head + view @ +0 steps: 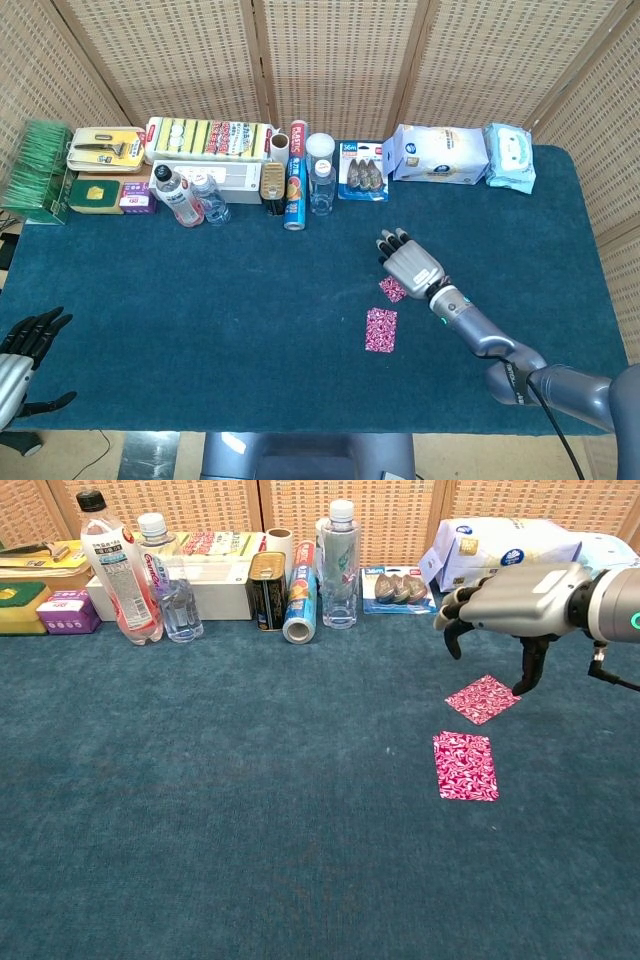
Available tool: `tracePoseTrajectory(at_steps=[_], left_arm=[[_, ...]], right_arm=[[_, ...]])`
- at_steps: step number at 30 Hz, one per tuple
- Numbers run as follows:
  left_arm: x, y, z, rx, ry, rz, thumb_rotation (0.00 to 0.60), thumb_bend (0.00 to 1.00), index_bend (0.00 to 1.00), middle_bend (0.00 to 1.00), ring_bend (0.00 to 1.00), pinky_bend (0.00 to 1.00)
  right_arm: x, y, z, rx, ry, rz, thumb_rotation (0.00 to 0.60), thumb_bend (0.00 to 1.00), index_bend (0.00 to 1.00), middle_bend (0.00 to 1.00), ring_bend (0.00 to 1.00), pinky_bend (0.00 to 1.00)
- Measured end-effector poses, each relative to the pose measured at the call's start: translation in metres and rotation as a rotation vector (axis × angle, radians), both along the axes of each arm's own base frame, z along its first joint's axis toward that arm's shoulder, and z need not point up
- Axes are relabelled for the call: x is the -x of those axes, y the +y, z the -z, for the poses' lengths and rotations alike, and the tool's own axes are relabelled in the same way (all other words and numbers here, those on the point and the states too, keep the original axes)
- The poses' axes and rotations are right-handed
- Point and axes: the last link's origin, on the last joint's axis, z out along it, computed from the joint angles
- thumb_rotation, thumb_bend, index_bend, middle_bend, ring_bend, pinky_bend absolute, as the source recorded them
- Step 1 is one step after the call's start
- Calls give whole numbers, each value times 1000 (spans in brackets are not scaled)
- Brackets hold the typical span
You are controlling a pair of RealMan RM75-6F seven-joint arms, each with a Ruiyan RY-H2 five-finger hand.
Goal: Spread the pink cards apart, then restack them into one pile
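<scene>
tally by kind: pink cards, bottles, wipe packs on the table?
Pink cards: 2, far card, near card
Bottles: 3, red-label bottle, small bottle, clear bottle
Wipe packs: 2, white pack, blue pack
Total: 7

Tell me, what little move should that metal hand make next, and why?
Probably raise the right hand away from the far pink card and withdraw it. The two cards already lie apart, untouched, with the hand hovering above the far one, so moving clear is what remains.

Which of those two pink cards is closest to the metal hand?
The far pink card, lying skewed just below the right hand. The near pink card lies straighter, closer to the table's front edge.
</scene>
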Motion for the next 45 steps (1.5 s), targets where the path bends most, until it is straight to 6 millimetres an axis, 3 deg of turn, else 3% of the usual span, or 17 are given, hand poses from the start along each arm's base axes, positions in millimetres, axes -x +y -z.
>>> tracePoseTrajectory(at_steps=[11, 45], left_arm=[[0, 2, 1, 3, 3, -8, 600, 48, 0, 0, 0, 20], [-2, 5, 3, 6, 8, -15, 600, 47, 0, 0, 0, 20]], right_arm=[[11, -5, 14, -23, 15, -1, 600, 92, 311, 121, 66, 128], [24, -10, 21, -43, 7, -15, 600, 66, 311, 124, 73, 149]])
